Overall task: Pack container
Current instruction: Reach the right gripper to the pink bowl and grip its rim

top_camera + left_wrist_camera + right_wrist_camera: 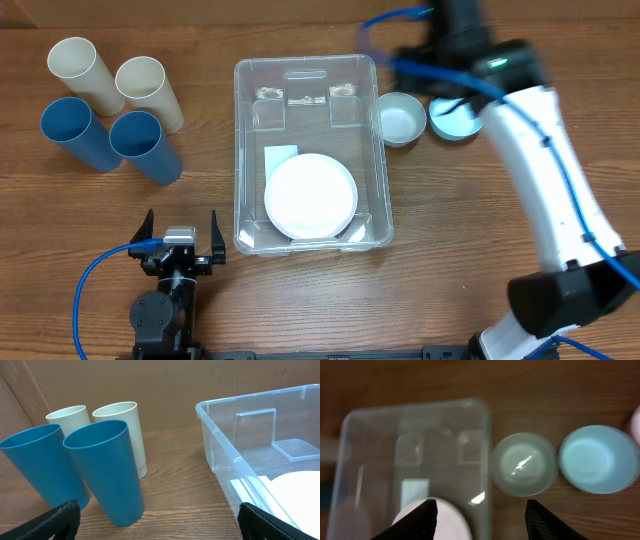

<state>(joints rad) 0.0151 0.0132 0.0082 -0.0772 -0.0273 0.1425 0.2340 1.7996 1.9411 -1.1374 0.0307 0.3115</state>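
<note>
Left of the container (240, 130) you've got four cups standing rim-up: two cream cups (112, 78) on the far side, two blue cups (110, 140) in front of them, all packed close together. Left gripper (180, 222) sits off the container's near-left corner, fingers spread wide, nothing between them. The container itself is mid-table, open side up. Inside it, a white plate (311, 196) lies flat at the near end, covering part of the white label (280, 157) on the bottom. Just right of the container's far-right corner you'll see a pale bowl (401, 118), almost touching the wall, with a light blue bowl (455, 118) beside it. Right gripper (481, 520) hangs above that corner, fingers apart and empty. Its wrist view is blurred.
</note>
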